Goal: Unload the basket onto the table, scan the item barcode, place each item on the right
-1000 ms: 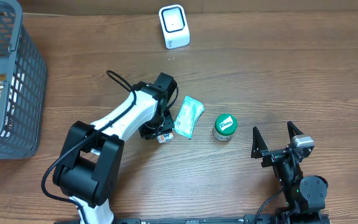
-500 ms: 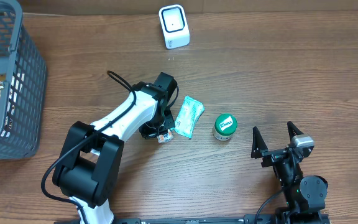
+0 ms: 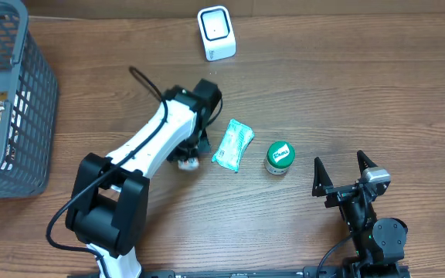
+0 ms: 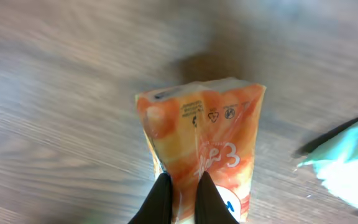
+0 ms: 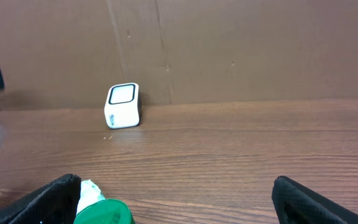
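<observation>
The left arm (image 3: 157, 139) is swinging up and away from the spot beside the teal packet (image 3: 234, 144) where it was working a second ago. Its elbow is still sitting at almost the same place in the overhead view and its wrist is turning toward the back of the table. The orange pouch (image 4: 204, 130) is travelling with it. In the wrist view the pouch is hanging clear of the wood and casting a soft shadow beneath, whereas a moment earlier it was lying on the surface just beside the packet. The left gripper (image 4: 180, 186), half-closed a second ago, is now pinching the pouch's lower edge firmly between its two dark fingers. This suggests the pick-up is finishing and the carry to the white scanner (image 3: 216, 32) is beginning. The barcode is not showing on the face in view, so the pouch is probably needing a turn before a read. The right gripper (image 3: 338, 161) is resting near the front edge with its jaws spread wide, holding nothing. The wooden table (image 3: 377, 85) is stretching under everything, with a brown cardboard wall (image 5: 229, 50) closing off the back. A grey mesh basket (image 3: 37, 100) is standing at the left edge with packets inside. The scanner is waiting near the back, well apart from the pouch, and a green-lidded jar (image 3: 280, 157) is sitting near the teal packet.
</observation>
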